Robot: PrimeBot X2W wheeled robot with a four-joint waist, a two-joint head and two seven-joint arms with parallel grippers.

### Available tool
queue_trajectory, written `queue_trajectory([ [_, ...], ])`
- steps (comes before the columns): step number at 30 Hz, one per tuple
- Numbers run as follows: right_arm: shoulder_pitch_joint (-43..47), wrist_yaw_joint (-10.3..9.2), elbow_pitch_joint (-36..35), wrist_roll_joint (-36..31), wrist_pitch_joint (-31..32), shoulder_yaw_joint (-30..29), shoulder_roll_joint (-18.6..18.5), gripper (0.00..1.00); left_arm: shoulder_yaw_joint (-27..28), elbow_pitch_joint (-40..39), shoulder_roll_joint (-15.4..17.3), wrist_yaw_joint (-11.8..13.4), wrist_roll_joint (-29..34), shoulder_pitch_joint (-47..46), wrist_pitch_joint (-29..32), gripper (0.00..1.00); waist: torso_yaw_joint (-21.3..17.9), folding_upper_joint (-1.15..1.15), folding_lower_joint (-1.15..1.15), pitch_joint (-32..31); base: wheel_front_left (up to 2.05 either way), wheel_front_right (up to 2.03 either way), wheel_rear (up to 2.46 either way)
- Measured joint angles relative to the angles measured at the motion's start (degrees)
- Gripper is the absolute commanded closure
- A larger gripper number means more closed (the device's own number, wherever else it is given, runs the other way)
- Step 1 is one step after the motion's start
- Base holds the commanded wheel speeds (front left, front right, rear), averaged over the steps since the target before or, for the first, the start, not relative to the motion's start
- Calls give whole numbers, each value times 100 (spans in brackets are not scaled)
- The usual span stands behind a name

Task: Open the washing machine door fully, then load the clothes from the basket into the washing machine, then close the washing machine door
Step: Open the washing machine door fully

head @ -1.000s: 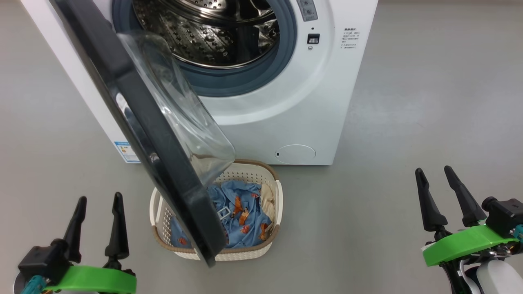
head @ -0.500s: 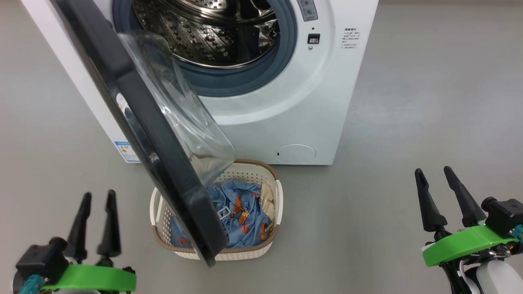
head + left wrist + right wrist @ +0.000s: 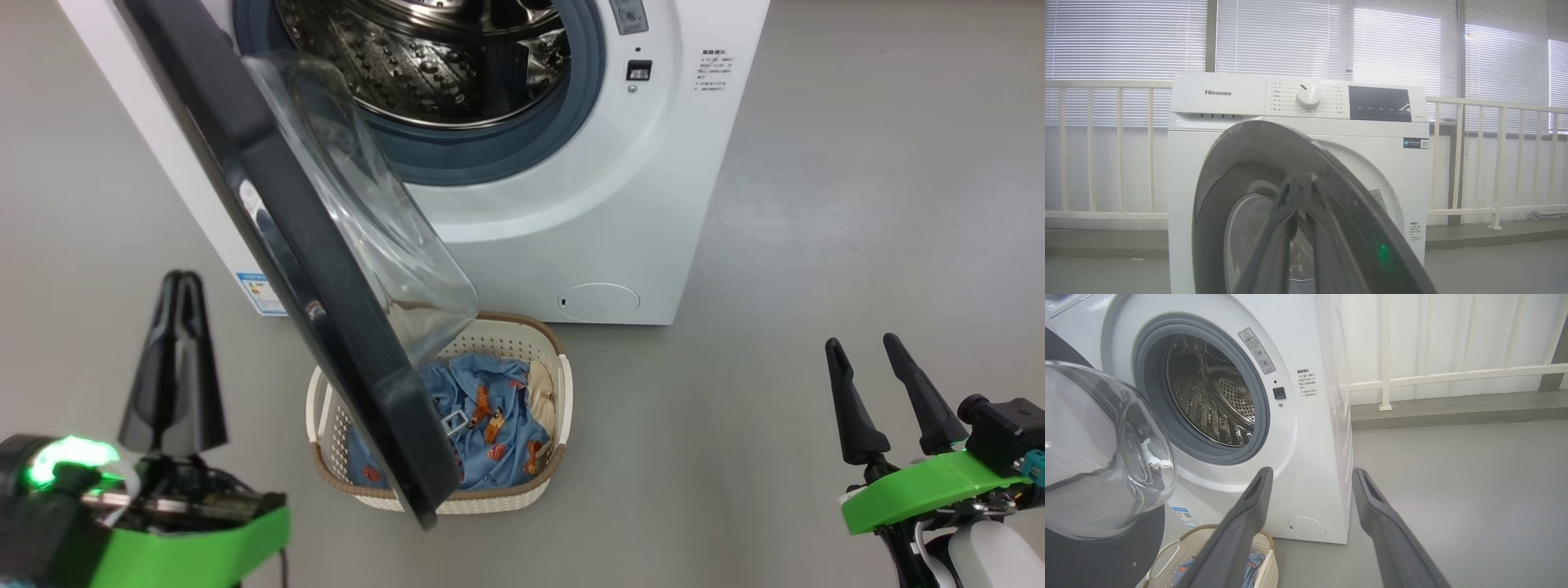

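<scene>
Head view | we see the washing machine on the floor | washing machine door half open, overhanging the basket | clothes in basket | left hand pressed together, holding nothing | right hand spread

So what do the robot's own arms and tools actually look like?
Both the left tool and right tool have two long, dark, tapering fingers on a bright green bracket. The right one shows a teal connector and a pale rounded forearm; a green light glows by the left.
</scene>
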Motion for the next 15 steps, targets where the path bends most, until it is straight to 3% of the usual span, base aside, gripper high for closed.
queue_trajectory([
  [7, -15, 0, 16, 1, 0, 71, 13, 0, -1095, -771, 350, -8, 29, 277, 105, 100, 2, 0, 0, 34, 0, 0, 0],
  [15, -45, 0, 62, 10, 0, 169, 71, 0, -2002, -972, 369, -8, -315, 290, 417, 100, -3, 0, 0, 60, 0, 0, 0],
])
